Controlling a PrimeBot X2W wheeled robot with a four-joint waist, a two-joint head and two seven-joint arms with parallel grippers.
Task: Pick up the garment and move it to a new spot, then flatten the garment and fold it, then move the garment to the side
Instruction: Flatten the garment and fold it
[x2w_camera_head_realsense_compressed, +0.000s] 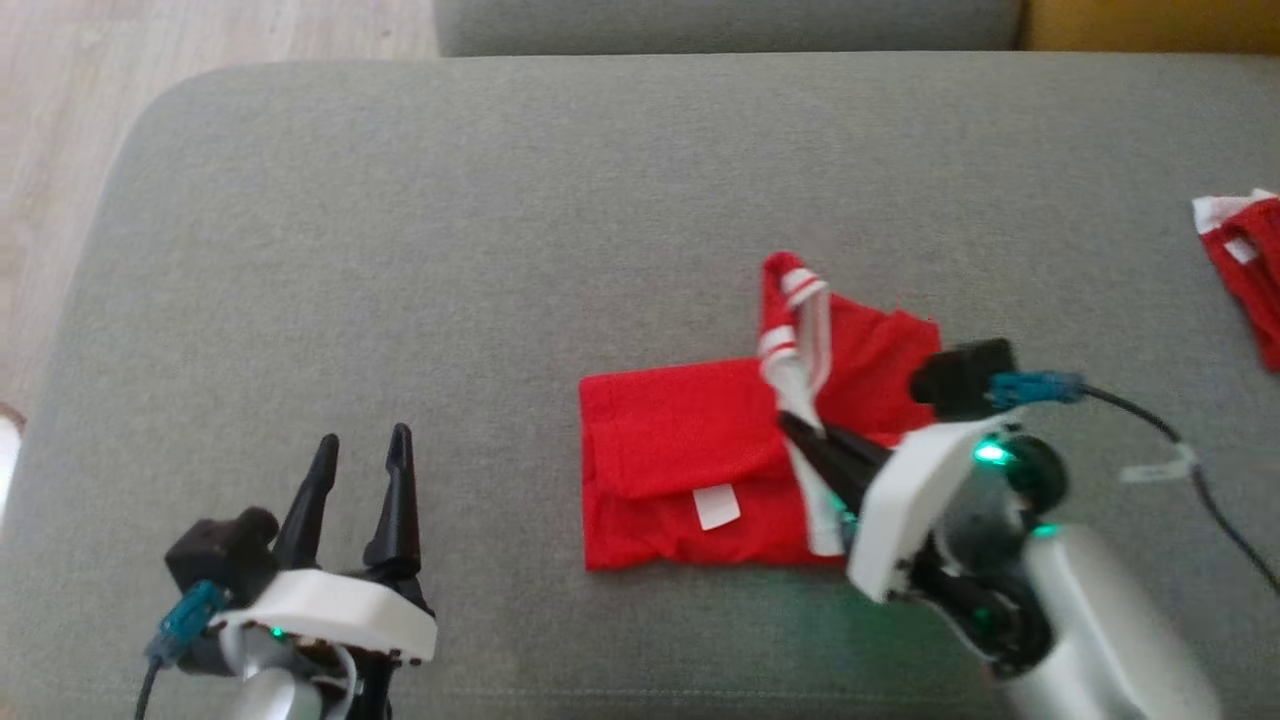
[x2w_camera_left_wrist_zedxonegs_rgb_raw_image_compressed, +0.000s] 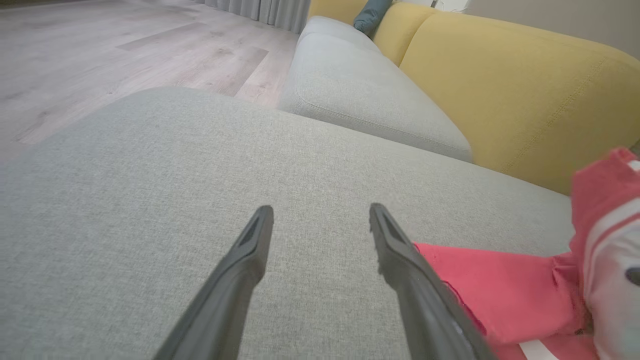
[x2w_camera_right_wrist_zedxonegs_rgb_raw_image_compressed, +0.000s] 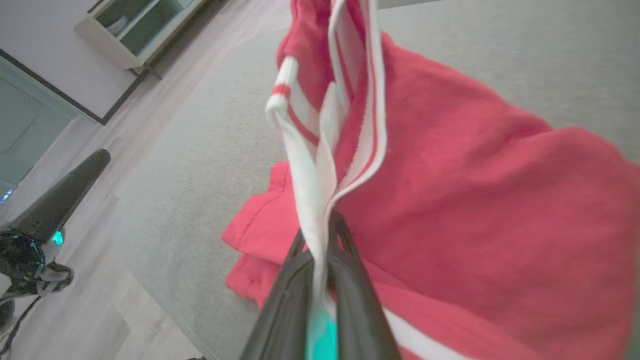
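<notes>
Red garment (x2w_camera_head_realsense_compressed: 690, 460) with white trim sits a bit right of centre in the lower half of the head view, on the grey cushion (x2w_camera_head_realsense_compressed: 450, 250). Most of it lies folded and fairly flat, with a small white label (x2w_camera_head_realsense_compressed: 716, 506) facing up near its lower edge.

The right gripper (x2w_camera_head_realsense_compressed: 795, 428) comes in from the lower right. Its two dark fingers are squeezed together on the white striped band (x2w_camera_head_realsense_compressed: 800, 300) at the garment's right side. In the right wrist view the band runs straight down into the pinch, with the red cloth bunched up behind it, so that side is raised off the cushion.

The left gripper (x2w_camera_head_realsense_compressed: 362, 445) is at the lower left of the head view. Its fingers are spread apart with nothing between them, over bare cushion and well apart from the garment. In the left wrist view the garment shows at the lower right, next to one finger. Can't tell if they touch.

Another piece of red and white cloth (x2w_camera_head_realsense_compressed: 1245, 260) lies at the right edge of the head view. A yellow sofa (x2w_camera_left_wrist_zedxonegs_rgb_raw_image_compressed: 500, 85) fills the upper right of the left wrist view, and there's wooden floor (x2w_camera_head_realsense_compressed: 60, 120) at the upper left of the head view.
</notes>
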